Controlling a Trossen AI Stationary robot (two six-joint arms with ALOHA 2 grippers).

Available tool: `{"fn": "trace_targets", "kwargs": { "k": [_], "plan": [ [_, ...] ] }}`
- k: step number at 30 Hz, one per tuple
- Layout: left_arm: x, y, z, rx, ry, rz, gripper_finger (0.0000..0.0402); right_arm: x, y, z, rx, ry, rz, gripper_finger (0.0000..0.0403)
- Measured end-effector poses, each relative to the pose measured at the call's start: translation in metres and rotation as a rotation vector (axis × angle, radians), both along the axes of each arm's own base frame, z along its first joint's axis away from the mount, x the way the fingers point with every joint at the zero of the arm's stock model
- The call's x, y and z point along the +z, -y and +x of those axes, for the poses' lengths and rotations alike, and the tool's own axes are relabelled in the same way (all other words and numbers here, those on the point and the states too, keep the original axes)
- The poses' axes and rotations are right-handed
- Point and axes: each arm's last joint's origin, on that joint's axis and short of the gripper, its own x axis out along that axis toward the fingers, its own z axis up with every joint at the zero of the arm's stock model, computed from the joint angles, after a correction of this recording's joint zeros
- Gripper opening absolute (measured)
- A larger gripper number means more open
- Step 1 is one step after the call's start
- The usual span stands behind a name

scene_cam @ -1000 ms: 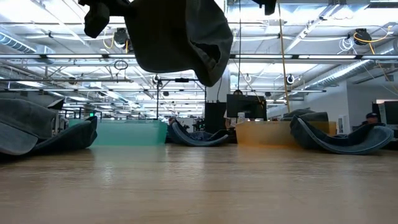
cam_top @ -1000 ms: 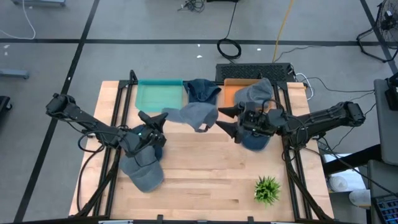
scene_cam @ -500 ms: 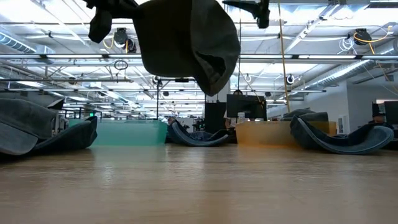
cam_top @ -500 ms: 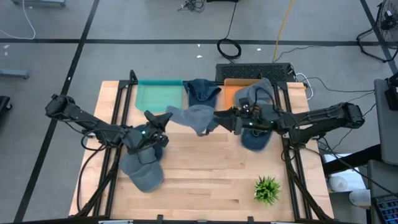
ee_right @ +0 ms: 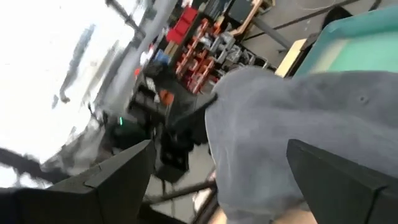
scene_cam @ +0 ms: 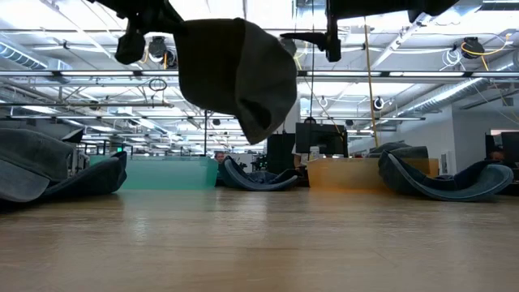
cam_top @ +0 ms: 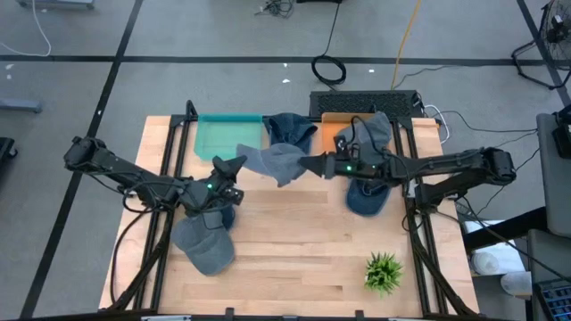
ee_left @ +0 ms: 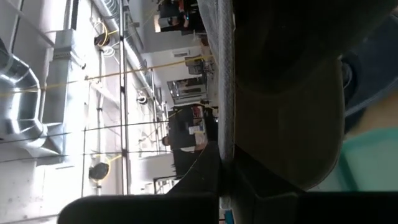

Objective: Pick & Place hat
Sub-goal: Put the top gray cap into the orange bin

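A grey cap [cam_top: 275,163] hangs in the air above the table's middle, in front of the teal bin. My left gripper [cam_top: 232,169] is shut on its left end; in the low view the cap [scene_cam: 239,73] sags below that gripper [scene_cam: 150,24]. My right gripper [cam_top: 305,165] is open at the cap's right end. In the right wrist view its two fingers stand wide apart on either side of the grey cloth [ee_right: 298,130]; I cannot tell whether they touch it. The right half of the left wrist view is filled by the cap [ee_left: 280,93]. My left gripper pinches the cap's left edge [ee_left: 227,155] between its two fingers, coming from the table's left and slanting upward. The cap is lifted clear of the table and droops below and to the right of the fingers, slack.
Other caps lie on the table: a grey one [cam_top: 205,248] near the left edge, a dark blue one [cam_top: 290,130] between the teal bin [cam_top: 227,136] and orange bin [cam_top: 332,127], a grey one [cam_top: 368,132] on the orange bin, a blue one [cam_top: 364,198] under my right arm. A small plant [cam_top: 384,272] stands near the front right.
My left gripper has carried the cap a little toward the far edge, and the cap has swung rightward. My right gripper has moved toward the table's left, up to the cap's right end, and has turned about its axis.
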Motion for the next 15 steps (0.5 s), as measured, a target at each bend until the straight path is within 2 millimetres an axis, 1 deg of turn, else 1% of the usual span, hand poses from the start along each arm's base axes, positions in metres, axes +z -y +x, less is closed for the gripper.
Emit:
{"fn": "trace_targets", "kwargs": {
  "k": [9, 12, 15],
  "plan": [
    [0.000, -0.003, 0.001, 0.012, -0.029, 0.026, 0.0009, -0.003, 0.005, 0.002, 0.039, -0.015, -0.011, 0.0354],
    [0.000, -0.007, 0.001, 0.040, -0.019, 0.019, 0.0009, 0.000, 0.008, 0.000, 0.069, 0.005, -0.073, 0.0354],
    [0.000, -0.012, 0.002, 0.072, 0.015, -0.007, 0.0009, 0.003, 0.010, -0.001, 0.086, 0.003, -0.214, 0.0354]
  ]
}}
